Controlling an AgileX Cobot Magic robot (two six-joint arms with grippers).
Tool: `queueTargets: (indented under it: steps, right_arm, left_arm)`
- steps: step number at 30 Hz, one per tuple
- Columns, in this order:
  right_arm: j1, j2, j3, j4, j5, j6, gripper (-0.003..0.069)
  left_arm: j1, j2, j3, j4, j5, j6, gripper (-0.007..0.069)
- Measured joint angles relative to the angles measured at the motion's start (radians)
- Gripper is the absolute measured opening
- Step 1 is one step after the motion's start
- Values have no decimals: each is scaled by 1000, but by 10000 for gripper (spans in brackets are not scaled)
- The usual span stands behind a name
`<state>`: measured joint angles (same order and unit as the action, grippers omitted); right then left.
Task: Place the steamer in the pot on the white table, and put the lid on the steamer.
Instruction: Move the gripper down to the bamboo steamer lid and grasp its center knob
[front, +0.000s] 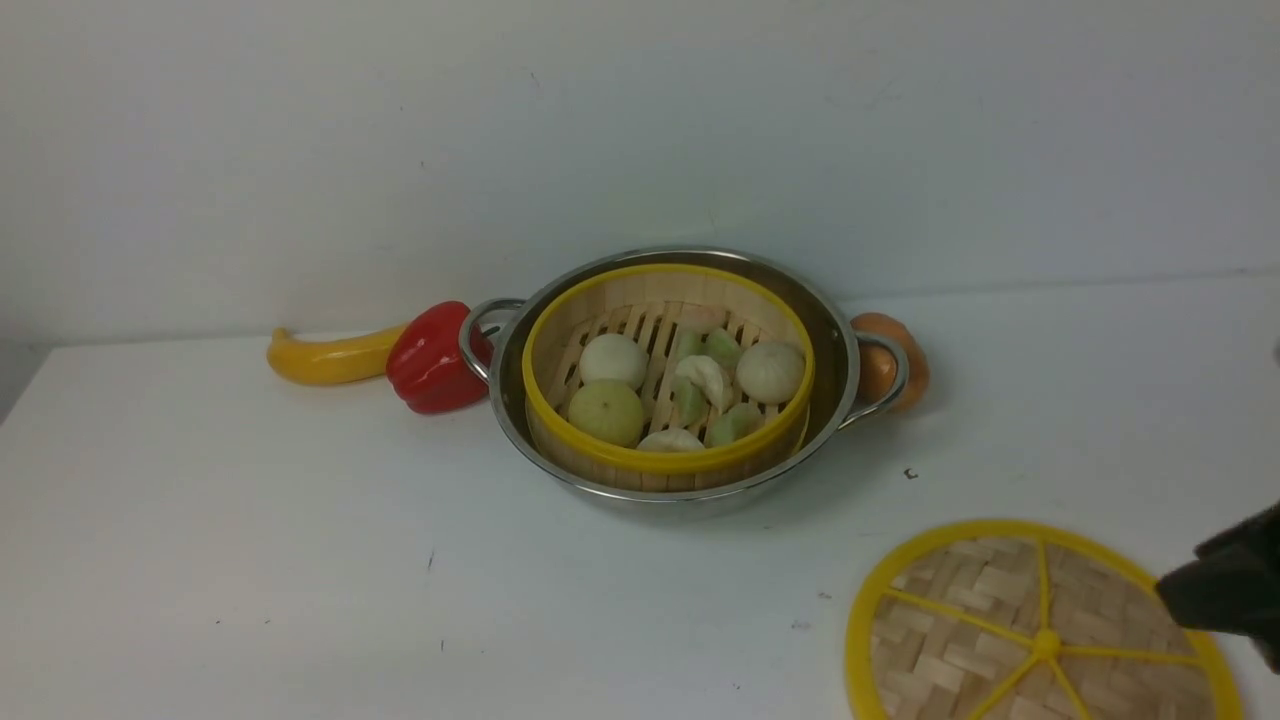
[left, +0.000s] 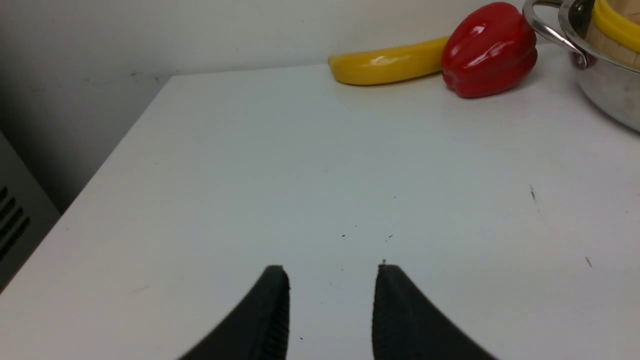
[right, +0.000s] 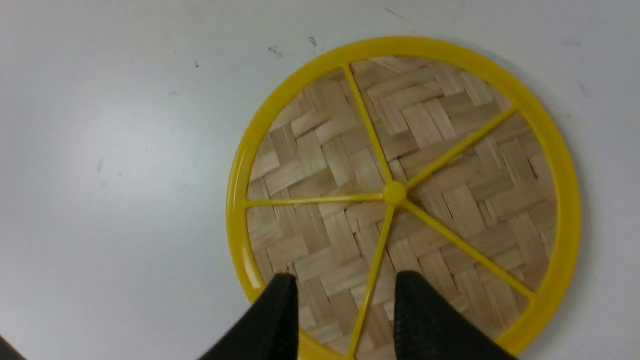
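The steamer with buns and dumplings sits inside the steel pot at the middle of the white table. The lid lies flat on the table at the front right; it fills the right wrist view. My right gripper is open and empty, hovering above the lid's edge, one spoke between its fingers; in the front view it shows at the right edge. My left gripper is open and empty over bare table, left of the pot; it is out of the front view.
A red bell pepper and a yellow squash lie left of the pot, against its handle; both also show in the left wrist view, squash, pepper. A brown egg-like object sits behind the pot's right handle. A wall stands behind.
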<state>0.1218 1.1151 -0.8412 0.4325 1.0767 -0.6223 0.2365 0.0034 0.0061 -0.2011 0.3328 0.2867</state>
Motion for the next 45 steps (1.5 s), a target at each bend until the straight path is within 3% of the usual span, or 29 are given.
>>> queueTargets:
  steps: [4, 8, 13, 32, 45]
  right_arm:
    - [79, 140, -45, -79, -56, 165, 316]
    - [154, 269, -113, -240, -56, 340, 323]
    - [209, 376, -157, -354, -45, 441, 324]
    - [228, 604, -169, -354, -96, 468, 320]
    - [228, 629, -182, -374, -70, 468, 144]
  left_arm:
    - [0, 0, 0, 0, 0, 0, 230]
    - [0, 0, 0, 0, 0, 0, 232]
    - [0, 0, 0, 0, 0, 0, 239]
    - [0, 0, 0, 0, 0, 0, 240]
    - [0, 0, 0, 0, 0, 0, 240]
